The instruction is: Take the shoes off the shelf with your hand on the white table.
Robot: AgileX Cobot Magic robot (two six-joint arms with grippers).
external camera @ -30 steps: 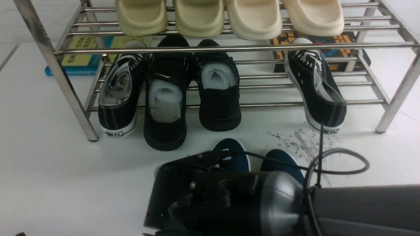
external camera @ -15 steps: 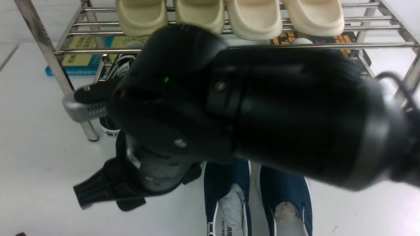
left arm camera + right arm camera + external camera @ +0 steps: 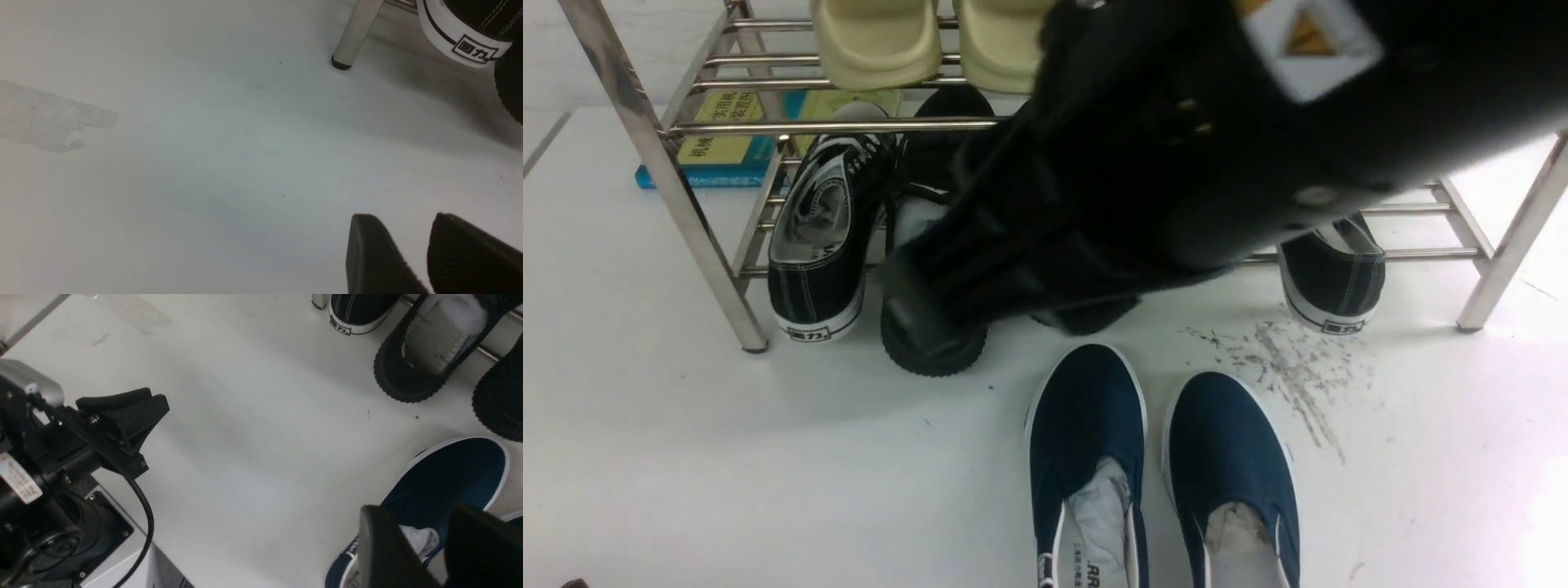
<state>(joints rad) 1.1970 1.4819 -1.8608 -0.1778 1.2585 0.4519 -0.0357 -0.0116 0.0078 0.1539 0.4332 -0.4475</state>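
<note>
1. The right arm is lifted clear of where it lay a second ago. Then its bulk sat low in front of the shelf and covered the heels of the shoes; now it sweeps high across the front view, blurred, hiding much of the shelf's right half.
2. With the arm up, both navy shoes show uncovered, but for the heels cut off by the view's bottom edge. They sit side by side on the white table just in front of the shelf, toes toward it and clear of its bars, near the scuff streaks; they lie where they lay half a second ago.
3. The right gripper hangs above the mouth of one navy shoe, in front of the shelf; its fingers stand apart and grip nothing (the shoe's paper shows through the gap).
4. The left gripper sits low over bare table in front of the shelf's left leg; its pads are a narrow slit apart, with nothing between them.
5. The black lace-up sneakers and the all-black shoes sit on the shelf's lower tier, unmoved.
6. Judgement: the release looks made and the pair is off the shelf, so the task seems all but done; only the arm's retreat appears left.
</note>
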